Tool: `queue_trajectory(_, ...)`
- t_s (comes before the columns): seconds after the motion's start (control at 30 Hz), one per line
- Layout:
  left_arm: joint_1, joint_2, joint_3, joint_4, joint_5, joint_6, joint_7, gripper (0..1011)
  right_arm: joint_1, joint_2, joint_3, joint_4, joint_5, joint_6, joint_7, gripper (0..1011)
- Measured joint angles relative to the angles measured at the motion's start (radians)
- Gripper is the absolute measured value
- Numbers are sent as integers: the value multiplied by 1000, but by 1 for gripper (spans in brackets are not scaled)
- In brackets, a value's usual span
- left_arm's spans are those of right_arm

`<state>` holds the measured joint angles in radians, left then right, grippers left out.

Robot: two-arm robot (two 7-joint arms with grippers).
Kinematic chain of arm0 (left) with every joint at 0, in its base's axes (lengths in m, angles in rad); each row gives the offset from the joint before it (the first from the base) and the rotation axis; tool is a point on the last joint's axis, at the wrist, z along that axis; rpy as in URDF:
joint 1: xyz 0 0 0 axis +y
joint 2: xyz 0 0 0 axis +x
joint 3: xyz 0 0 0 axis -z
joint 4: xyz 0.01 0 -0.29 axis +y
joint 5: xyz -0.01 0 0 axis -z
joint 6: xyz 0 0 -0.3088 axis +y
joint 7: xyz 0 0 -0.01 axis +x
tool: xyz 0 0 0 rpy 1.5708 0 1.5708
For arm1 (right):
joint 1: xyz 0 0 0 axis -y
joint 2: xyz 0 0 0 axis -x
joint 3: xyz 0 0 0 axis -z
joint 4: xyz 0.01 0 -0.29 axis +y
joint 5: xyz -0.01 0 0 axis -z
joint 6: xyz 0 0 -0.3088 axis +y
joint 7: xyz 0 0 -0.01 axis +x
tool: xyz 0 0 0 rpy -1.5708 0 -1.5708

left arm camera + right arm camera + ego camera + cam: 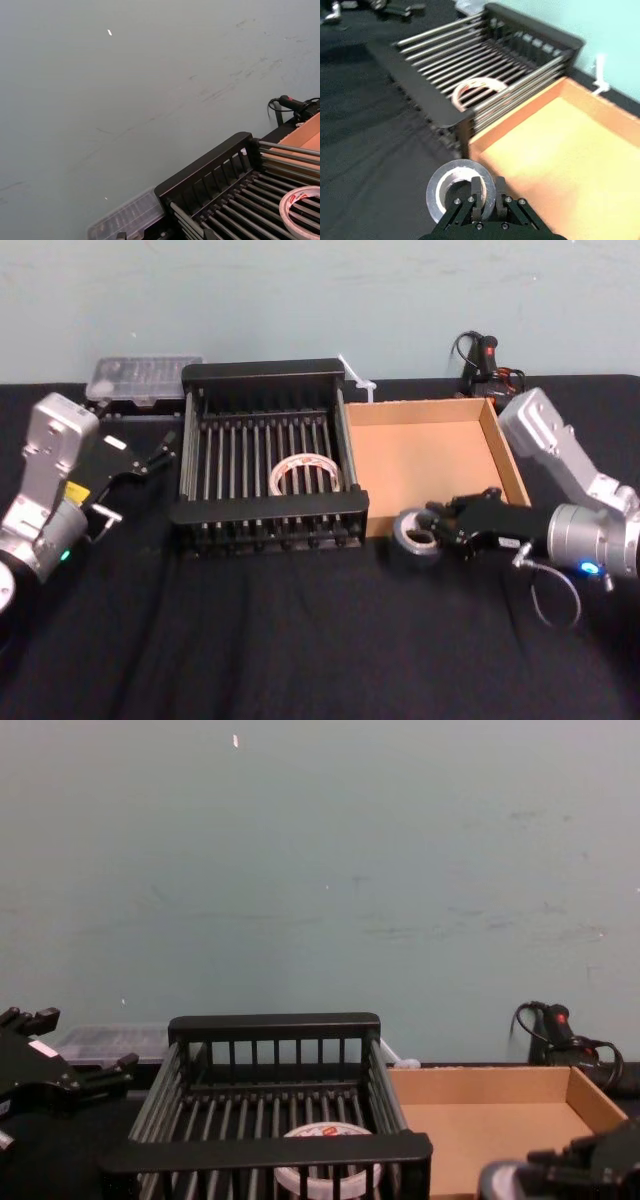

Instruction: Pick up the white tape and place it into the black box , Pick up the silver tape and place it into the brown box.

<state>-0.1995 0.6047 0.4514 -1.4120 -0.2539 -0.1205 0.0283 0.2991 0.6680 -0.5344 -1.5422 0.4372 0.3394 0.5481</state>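
Note:
The silver tape hangs just outside the front left corner of the brown box, over the black cloth. My right gripper is shut on the roll's wall, one finger inside the core. Inside the black box, the white tape lies flat on the slats near the front right. Left of the crate, my left gripper stands open and holds nothing.
A clear plastic case sits behind the crate's left corner. A black handled tool with cables lies behind the brown box, and a white zip tie lies between the boxes at the back. Black cloth covers the table in front.

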Motion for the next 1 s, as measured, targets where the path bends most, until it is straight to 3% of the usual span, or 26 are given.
queue_trajectory(0.33, 0, 0, 0, 0, 0, 0, 0, 1001, 37, -32, 36, 46, -17, -11, -45, 171)
queue_trajectory(1.0, 0, 0, 0, 0, 0, 0, 0, 1001, 158, -151, 55, 255, -96, -21, -71, 171)
